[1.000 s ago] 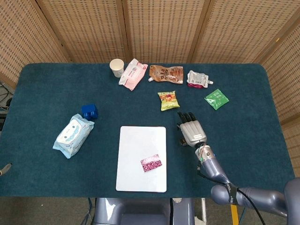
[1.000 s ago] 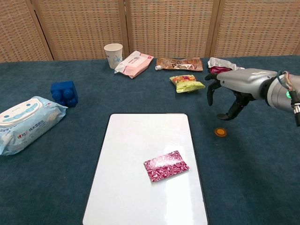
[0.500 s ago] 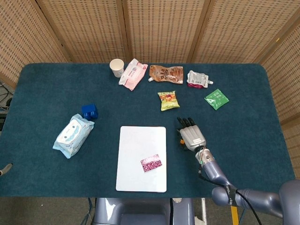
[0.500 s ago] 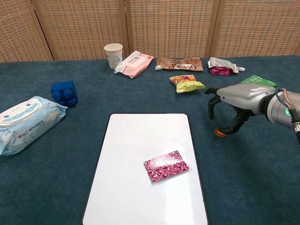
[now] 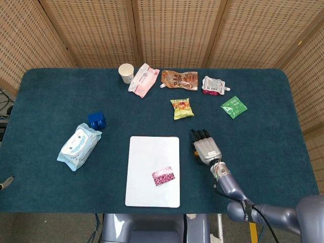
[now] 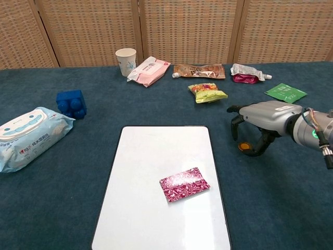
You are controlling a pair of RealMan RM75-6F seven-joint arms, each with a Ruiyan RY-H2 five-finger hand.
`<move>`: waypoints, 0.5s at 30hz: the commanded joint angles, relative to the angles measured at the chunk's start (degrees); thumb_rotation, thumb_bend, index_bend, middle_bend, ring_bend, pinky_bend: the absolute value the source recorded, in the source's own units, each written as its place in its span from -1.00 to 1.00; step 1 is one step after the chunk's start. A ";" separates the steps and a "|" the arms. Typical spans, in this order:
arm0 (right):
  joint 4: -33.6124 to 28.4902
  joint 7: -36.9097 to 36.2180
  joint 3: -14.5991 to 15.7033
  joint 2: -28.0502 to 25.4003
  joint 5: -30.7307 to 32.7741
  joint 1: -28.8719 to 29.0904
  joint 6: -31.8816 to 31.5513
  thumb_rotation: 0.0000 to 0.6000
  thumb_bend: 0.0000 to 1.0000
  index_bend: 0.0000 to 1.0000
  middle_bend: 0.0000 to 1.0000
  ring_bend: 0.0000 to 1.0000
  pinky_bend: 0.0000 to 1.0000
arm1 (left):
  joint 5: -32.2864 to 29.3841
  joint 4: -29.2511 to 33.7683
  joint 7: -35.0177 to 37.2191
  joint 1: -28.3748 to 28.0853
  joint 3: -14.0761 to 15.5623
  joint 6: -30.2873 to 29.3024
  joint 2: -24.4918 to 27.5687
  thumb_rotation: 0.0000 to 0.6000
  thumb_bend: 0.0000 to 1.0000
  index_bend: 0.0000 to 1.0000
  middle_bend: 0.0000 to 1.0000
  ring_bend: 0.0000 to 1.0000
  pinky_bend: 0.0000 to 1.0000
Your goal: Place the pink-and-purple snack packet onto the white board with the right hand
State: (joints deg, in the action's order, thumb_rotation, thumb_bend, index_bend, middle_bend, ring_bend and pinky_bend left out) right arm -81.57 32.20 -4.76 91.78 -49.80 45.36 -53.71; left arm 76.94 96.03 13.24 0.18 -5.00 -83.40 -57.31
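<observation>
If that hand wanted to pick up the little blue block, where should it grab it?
Probably across its two flat side walls, coming straight down from above. The blue block lies on its side on the table with studs facing sideways, so the plain sides look like the better faces to pinch. It sits right by the wipes pack, leaving little room between them. The right hand is far across the table.

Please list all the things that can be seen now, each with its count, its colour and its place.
Snack packet: one, pink-and-purple, on the white board.
White board: one, table front centre.
Wipes pack: one, light blue, left.
Toy block: one, blue, left.
Paper cup: one, white, back.
Pink pack: one, beside the cup.
Brown pouch: one, back.
Spouted pouch: one, white and magenta, back right.
Yellow-green packet: one, centre.
Green sachet: one, right.
Orange disc: one, under the right hand.
Right hand: grey, empty, right of the board.
</observation>
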 commanded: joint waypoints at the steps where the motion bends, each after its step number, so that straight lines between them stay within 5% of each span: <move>1: 0.50 -0.08 0.00 0.45 -0.30 -0.07 0.04 1.00 -0.22 -0.22 -1.00 -1.00 -1.00 | 0.00 0.02 -0.01 0.01 0.00 -0.03 0.00 0.96 -1.00 -1.00 -1.00 -1.00 -1.00; 15: 3.19 -0.25 -0.01 1.86 -0.54 -0.48 0.97 1.00 -0.23 -0.19 -1.00 -1.00 -1.00 | -0.26 -0.04 0.16 -0.01 -0.10 0.10 0.05 0.96 -1.00 -1.00 -1.00 -1.00 -1.00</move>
State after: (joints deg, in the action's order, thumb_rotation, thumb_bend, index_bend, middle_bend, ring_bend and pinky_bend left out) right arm -78.42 31.96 -4.76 93.60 -50.36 44.90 -52.78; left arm 76.68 95.99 13.40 0.17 -5.10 -83.29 -57.26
